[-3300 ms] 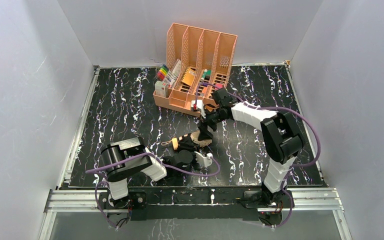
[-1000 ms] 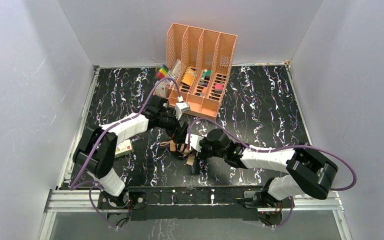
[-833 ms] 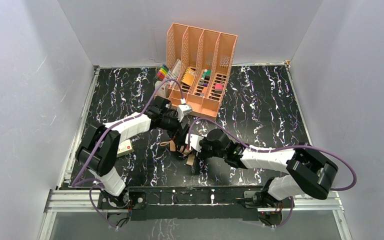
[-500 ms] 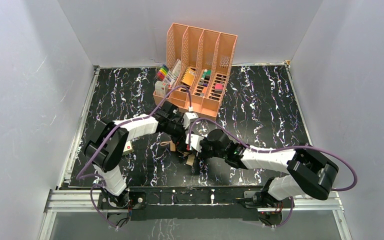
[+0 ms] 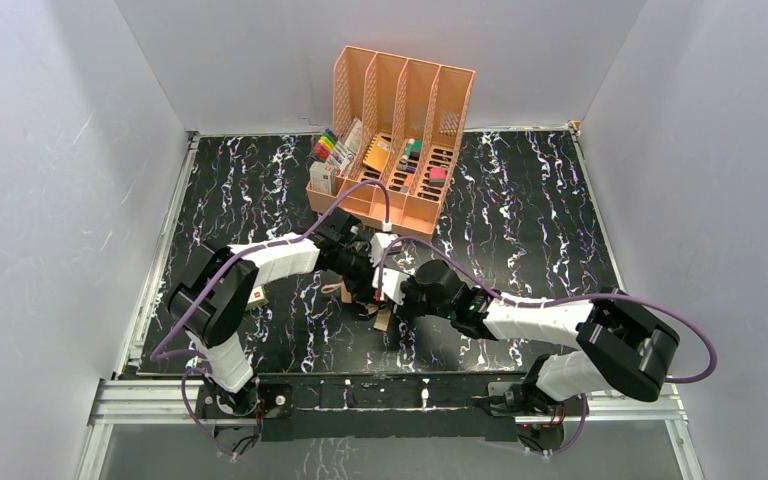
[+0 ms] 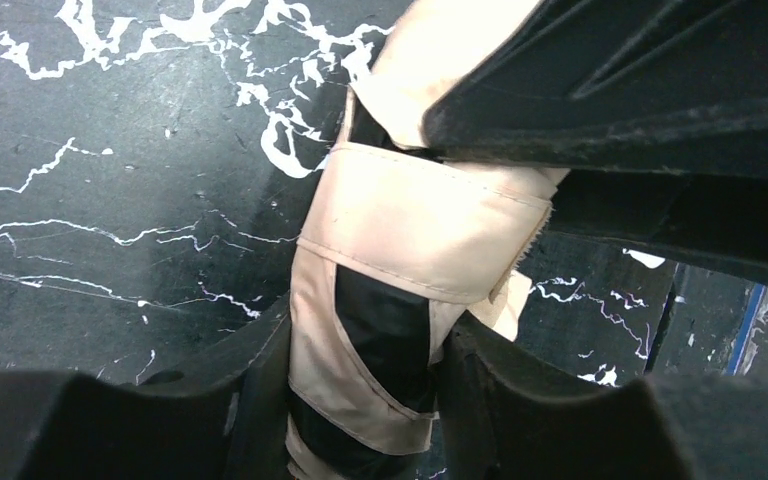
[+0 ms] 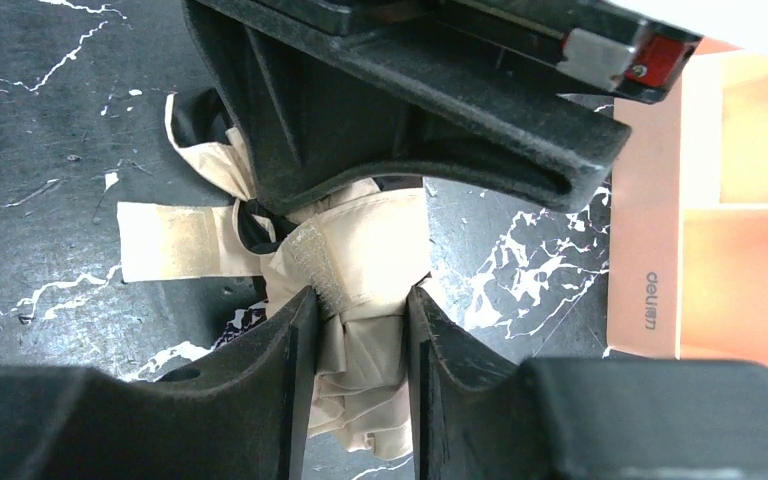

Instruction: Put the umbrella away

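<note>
Roughly diagonal, umbrella (image 5: 381, 319) between both jaws

umbrella (image 5: 381, 318) on table (image 5: 520, 200), front-centre | organizer (image 5: 407, 95) behind it | small box (image 5: 252, 296), seemingly, to its left

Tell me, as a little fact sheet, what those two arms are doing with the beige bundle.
Scene: black marbled table, peach organizer at the back
Umbrella: folded, tan and black, in front of the organizer
Left gripper: fingers closed on either side of the umbrella
Right gripper: pinching the fabric from the opposite side
Strap: loose, sticking out flat to one side
Put away: not yet; both arms hold it out on the table
</note>
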Robot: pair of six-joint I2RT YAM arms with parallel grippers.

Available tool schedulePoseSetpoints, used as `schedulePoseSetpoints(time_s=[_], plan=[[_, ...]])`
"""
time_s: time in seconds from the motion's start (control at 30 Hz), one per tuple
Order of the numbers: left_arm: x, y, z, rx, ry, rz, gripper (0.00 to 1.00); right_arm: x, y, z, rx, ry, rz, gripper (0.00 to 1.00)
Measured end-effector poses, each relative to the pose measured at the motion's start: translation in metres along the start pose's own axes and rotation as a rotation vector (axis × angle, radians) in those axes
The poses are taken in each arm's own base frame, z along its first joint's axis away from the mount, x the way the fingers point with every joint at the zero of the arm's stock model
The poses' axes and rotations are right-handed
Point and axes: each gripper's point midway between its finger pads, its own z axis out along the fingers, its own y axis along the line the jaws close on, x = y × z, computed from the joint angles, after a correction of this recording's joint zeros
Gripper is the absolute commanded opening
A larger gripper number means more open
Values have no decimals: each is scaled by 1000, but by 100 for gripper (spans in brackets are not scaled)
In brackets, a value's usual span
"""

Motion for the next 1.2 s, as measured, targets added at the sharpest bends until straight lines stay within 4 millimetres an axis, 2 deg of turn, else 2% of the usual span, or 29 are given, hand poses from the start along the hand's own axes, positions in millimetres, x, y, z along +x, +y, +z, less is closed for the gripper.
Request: schedulePoseSetpoints(time_s=[0.07, 0.13, 0.2, 0.3, 0.4, 0.57, 0.63, 0.73, 0.9, 1.0, 1.1, 1.2], plan=[[1, -2, 0, 6, 3, 3, 24, 0, 0, 0, 2, -1, 0, 46], [1, -5, 0, 11, 6, 5, 18, -1, -1, -2, 5, -5, 6, 60], [1, -7, 0, 13, 10, 3, 12, -1, 0, -7, 6, -9, 18, 68], [1, -5, 0, 0, 14, -21, 5, -3, 0, -18, 18, -14, 61, 72], [1, -3, 0, -24, 15, -61, 5, -10, -8, -33, 71, -33, 141, 74], [2, 2, -1, -93, 7, -122, 4, -25, -31, -66, 235, -92, 419, 73], [2, 4, -2, -132, 5, -144, 4, -22, -35, -75, 296, -102, 590, 70], [4, 8, -5, -207, 2, -200, 3, -11, -30, -83, 353, -94, 845, 68], [4, 16, -9, -313, -26, -358, 0, 21, -7, -85, 421, -41, 1270, 70], [5, 17, -10, -373, -59, -454, 0, 35, 5, -82, 442, -23, 1447, 71], [6, 17, -10, -444, -102, -550, 0, 41, 12, -78, 453, -27, 1573, 70], [8, 16, -10, -515, -149, -638, 0, 37, 12, -72, 453, -58, 1687, 70]])
